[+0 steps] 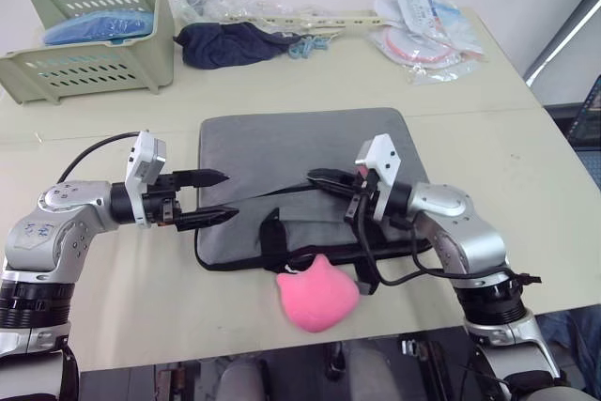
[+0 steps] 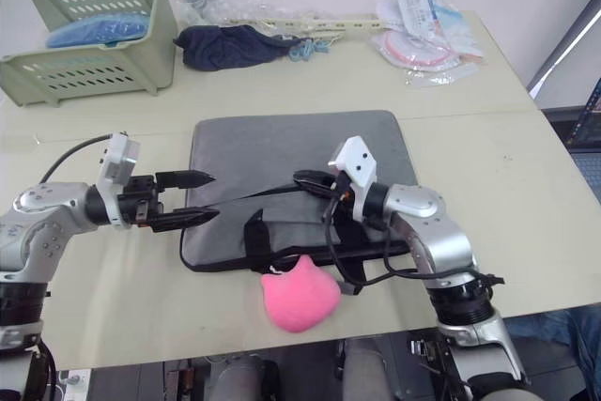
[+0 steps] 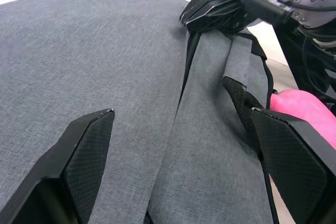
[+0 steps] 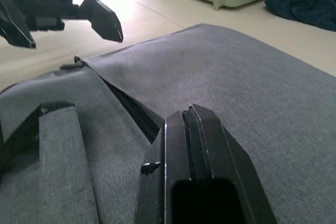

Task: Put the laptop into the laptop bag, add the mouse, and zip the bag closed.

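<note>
A grey laptop bag (image 1: 300, 171) lies flat in the middle of a pale table (image 1: 507, 194), its long zipper edge facing the near side. The zipper line (image 4: 131, 111) shows as a dark gap running along the near part of the bag, with a black strap handle (image 1: 272, 232) beside it. The laptop and the mouse cannot be seen, so it is not possible to tell where they are. The left gripper (image 1: 211, 196) reaches in from the left, its two black fingers (image 3: 86, 145) spread wide apart and hovering just over the bag's near left corner, holding nothing. The right gripper (image 1: 319, 177) reaches in from the right over the middle of the bag, its fingers pressed together at the zipper line; whether they pinch a zipper pull cannot be told. A pink rounded toy (image 1: 315, 293) sits on the table touching the bag's near edge, between the two arms. At the far left stands a pale green basket (image 1: 94, 35) with something blue inside. A dark blue cloth (image 1: 230, 44) lies far of the bag, and clear plastic packets (image 1: 423, 21) lie at the far right.
</note>
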Controlling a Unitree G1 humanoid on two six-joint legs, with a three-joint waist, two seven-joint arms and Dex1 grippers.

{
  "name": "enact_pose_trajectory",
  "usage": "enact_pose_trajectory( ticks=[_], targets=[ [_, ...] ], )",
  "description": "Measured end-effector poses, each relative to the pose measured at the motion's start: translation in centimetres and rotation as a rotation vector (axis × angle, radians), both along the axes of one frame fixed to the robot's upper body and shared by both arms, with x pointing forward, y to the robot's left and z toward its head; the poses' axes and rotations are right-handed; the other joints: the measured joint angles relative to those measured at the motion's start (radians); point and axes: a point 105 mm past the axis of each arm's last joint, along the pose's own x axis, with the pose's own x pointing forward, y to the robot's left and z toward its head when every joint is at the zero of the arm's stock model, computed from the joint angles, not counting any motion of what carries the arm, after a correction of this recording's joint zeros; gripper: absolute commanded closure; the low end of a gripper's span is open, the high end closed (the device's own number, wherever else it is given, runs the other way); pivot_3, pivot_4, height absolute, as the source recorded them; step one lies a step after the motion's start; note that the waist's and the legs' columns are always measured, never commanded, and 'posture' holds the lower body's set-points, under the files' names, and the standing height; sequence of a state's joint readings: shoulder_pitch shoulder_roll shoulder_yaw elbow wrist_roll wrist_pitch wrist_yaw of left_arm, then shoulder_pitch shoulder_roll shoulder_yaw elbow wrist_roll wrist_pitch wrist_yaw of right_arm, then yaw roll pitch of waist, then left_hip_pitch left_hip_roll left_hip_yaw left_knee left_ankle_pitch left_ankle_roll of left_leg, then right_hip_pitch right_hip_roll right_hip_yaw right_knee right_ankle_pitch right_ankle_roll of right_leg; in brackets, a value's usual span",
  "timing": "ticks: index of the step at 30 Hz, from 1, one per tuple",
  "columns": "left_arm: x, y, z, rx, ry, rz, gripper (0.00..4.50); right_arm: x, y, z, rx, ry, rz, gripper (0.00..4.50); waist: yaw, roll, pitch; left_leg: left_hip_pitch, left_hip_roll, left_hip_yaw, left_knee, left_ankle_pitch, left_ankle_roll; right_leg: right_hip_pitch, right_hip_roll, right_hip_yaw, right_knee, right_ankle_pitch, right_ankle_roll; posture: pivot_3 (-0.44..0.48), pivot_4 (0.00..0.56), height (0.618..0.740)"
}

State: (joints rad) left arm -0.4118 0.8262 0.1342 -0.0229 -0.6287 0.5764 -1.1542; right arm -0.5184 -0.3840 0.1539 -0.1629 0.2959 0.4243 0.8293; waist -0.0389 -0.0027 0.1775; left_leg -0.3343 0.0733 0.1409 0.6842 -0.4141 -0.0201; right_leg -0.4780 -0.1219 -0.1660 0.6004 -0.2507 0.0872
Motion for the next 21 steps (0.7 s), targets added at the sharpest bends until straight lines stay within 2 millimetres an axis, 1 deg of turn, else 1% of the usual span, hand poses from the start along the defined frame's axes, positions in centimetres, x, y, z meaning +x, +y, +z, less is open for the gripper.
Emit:
enact_pose_trajectory(
  ticks=[3, 9, 10, 15, 18, 21],
  targets=[
    [0.0, 0.1, 0.0, 0.007, -0.006, -0.002, 0.05, 0.1, 0.5, -0.3, -0.017, -0.025, -0.001, 4.50, -0.001, 0.000, 0.000, 0.001, 0.000, 0.000, 0.000, 0.000, 0.000, 0.000, 0.000, 0.001, 0.001, 0.000, 0.000, 0.000, 0.150, 0.740],
    [-0.1, 0.9, 0.0, 0.016, 0.000, 0.016, 0.05, 0.6, 2.3, -0.5, -0.002, -0.045, 0.025, 4.50, -0.034, 0.000, 0.000, 0.005, 0.000, 0.004, 0.001, 0.000, 0.000, 0.000, 0.000, 0.005, 0.006, 0.000, 0.000, 0.000, 0.150, 0.740],
    [-0.2, 1.2, -0.2, 0.017, 0.007, 0.024, 0.05, 0.8, 2.9, -0.5, 0.006, -0.046, 0.038, 4.50, -0.043, 0.000, 0.000, 0.006, 0.000, 0.004, 0.002, 0.000, 0.000, 0.000, 0.000, 0.006, 0.007, 0.000, 0.000, 0.000, 0.150, 0.740],
    [-0.2, 1.2, -0.2, 0.017, 0.008, 0.025, 0.05, 1.2, 4.0, -0.4, 0.025, -0.045, 0.059, 4.50, -0.053, 0.000, 0.000, 0.007, 0.000, 0.005, 0.004, 0.000, 0.000, 0.000, 0.000, 0.008, 0.011, 0.000, -0.001, 0.000, 0.150, 0.740],
    [-0.2, 1.4, -0.3, 0.019, 0.010, 0.029, 0.05, 1.2, 4.4, -0.4, 0.039, -0.040, 0.073, 4.50, -0.054, 0.000, 0.000, 0.007, 0.000, 0.005, 0.005, 0.000, 0.000, 0.000, 0.000, 0.008, 0.012, 0.000, -0.001, 0.000, 0.150, 0.740],
    [-0.3, 1.6, -0.2, 0.023, 0.007, 0.036, 0.05, 1.2, 4.5, -0.4, 0.039, -0.036, 0.081, 4.50, -0.054, 0.000, 0.000, 0.007, 0.000, 0.005, 0.006, 0.000, 0.000, 0.000, 0.000, 0.009, 0.012, 0.000, -0.001, 0.000, 0.150, 0.740]
  ],
)
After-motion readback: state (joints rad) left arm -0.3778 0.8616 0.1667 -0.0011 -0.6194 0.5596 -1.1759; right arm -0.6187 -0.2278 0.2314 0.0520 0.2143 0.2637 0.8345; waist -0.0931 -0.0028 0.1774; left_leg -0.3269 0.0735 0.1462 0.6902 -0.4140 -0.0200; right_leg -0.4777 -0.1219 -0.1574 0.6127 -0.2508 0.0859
